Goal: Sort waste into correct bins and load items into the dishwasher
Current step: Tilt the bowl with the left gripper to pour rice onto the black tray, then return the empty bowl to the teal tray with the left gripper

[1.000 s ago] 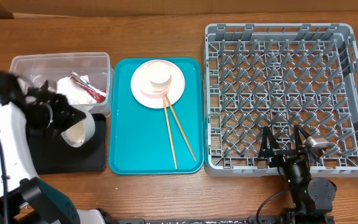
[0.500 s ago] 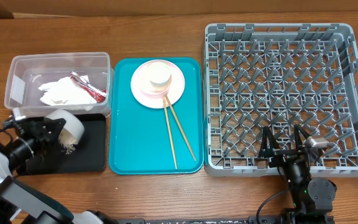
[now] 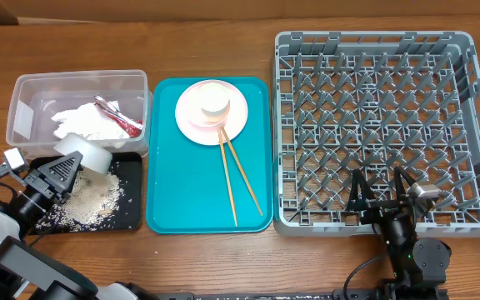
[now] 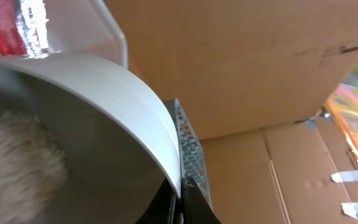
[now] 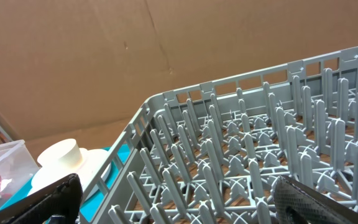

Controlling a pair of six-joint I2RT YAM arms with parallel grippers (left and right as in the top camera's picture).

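My left gripper is shut on the rim of the whitish pale-green bowl, tipped on its side over the black tray. Loose rice lies heaped on that tray. In the left wrist view the jaws pinch the bowl rim, with rice below. The clear tub holds the white napkin and the red wrapper. The pink plate carries the white cup. The chopsticks lie on the teal tray. My right gripper is open at the grey rack's front edge. I see no pink bowl.
The teal tray sits between the bins and the rack. The rack fills the right wrist view, with the cup and plate at its left. Cardboard stands behind the table.
My left arm moved to the left and tipped the bowl. Rice has spilled from it onto the black tray. The right arm has not moved.
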